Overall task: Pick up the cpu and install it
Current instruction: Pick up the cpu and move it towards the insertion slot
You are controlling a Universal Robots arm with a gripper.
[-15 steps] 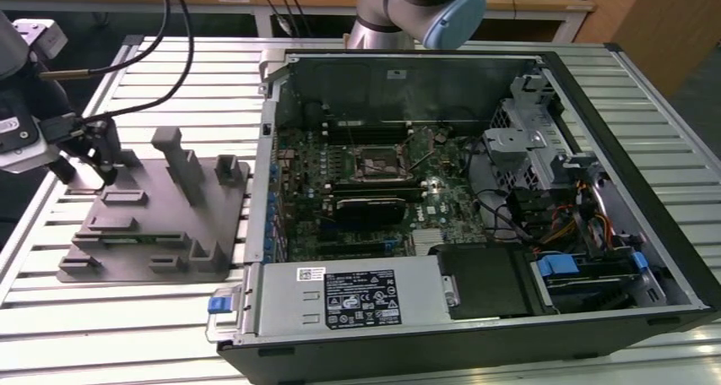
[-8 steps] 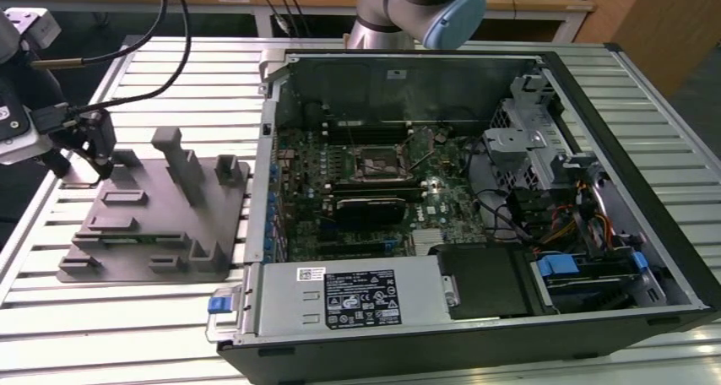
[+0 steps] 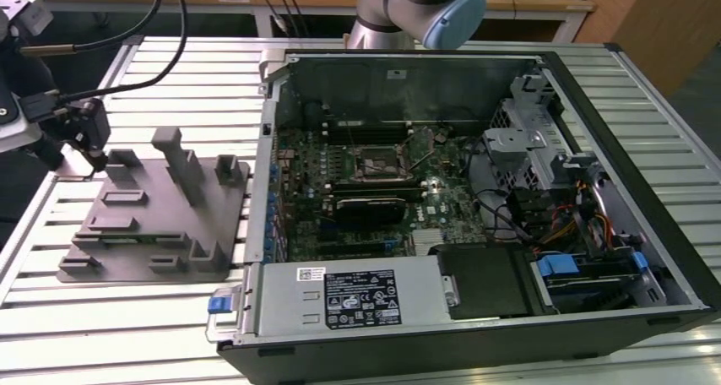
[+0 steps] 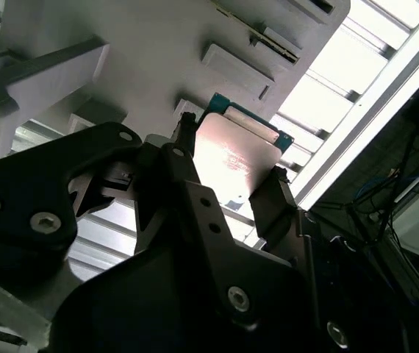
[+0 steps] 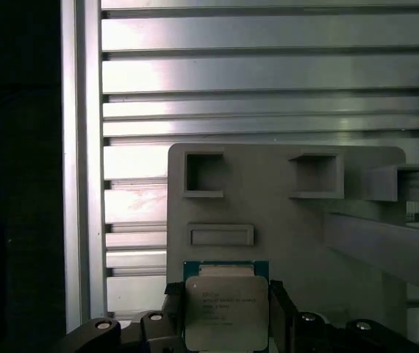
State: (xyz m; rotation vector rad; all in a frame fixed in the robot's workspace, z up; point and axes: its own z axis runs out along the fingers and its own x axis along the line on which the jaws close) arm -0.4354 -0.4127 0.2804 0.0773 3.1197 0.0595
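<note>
The gripper clamps the chip — a finger pressed on each side. Both are at the grey tray's corner, near the table's edge.

The ribbed silver aluminium table is evenly lit in the exterior view. In the second wrist view its slats are washed out by glare, while the black metal gripper is left in deep shadow.

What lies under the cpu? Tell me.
The grey tray lies under the cpu, held in the gripper. The tray's spot directly beneath is covered by the cpu.
</note>
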